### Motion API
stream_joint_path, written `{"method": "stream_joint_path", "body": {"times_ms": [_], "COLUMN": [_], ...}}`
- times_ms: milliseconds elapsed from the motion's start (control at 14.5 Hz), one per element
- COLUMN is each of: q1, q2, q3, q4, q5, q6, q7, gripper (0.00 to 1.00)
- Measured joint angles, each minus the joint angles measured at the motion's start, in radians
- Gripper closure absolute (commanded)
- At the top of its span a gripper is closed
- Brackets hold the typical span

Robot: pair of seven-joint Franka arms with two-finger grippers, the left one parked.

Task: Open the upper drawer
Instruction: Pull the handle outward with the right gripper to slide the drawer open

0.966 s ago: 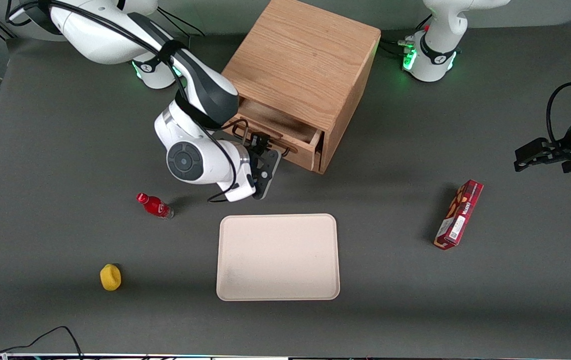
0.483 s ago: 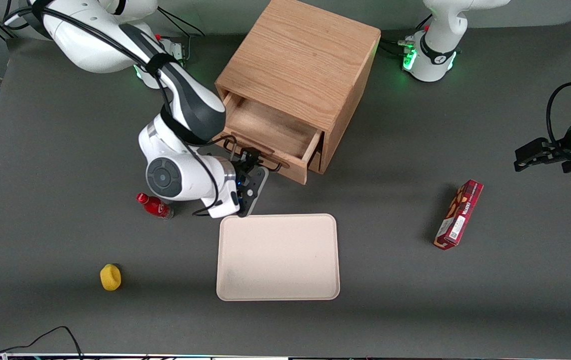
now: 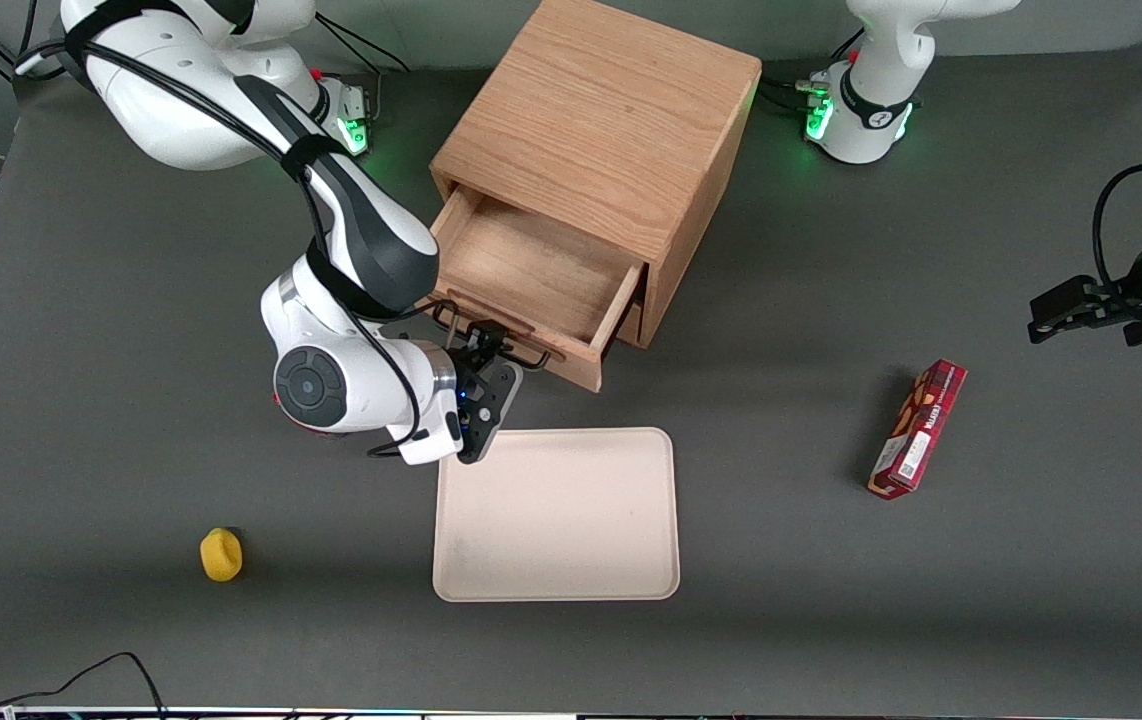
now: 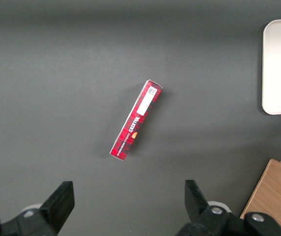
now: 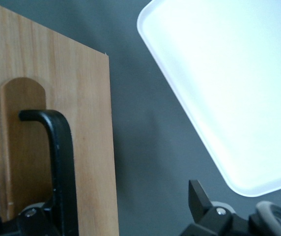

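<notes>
The upper drawer (image 3: 531, 268) of the light oak cabinet (image 3: 601, 110) stands pulled well out, its shallow wooden box showing. Its oak front (image 3: 531, 358) faces the front camera and carries the long black wire handle (image 3: 496, 343). My right gripper (image 3: 484, 350) is at that handle, in front of the drawer, with its fingers spread wide and the handle bar between them. In the right wrist view the handle (image 5: 62, 162) runs down the drawer front (image 5: 86, 128), and one fingertip (image 5: 197, 191) stands well apart from it over the mat. The lower drawer is hidden under the upper one.
A cream tray (image 3: 556, 515) lies just nearer the front camera than the drawer; it also shows in the right wrist view (image 5: 238, 88). A yellow object (image 3: 221, 553) lies toward the working arm's end. A red box (image 3: 918, 428) lies toward the parked arm's end.
The upper drawer has slid farther out of the cabinet, toward the front camera. My gripper moved the same way with the handle, and my wrist now covers the red bottle.
</notes>
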Motion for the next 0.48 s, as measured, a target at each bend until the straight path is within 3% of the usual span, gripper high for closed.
{"method": "stream_joint_path", "body": {"times_ms": [483], "q1": [0.002], "q2": [0.016], "q3": [-0.057], "q4": [0.056], "q5": [-0.011], "q6": [-0.002], "q7": [-0.042], "gripper": [0.00]}}
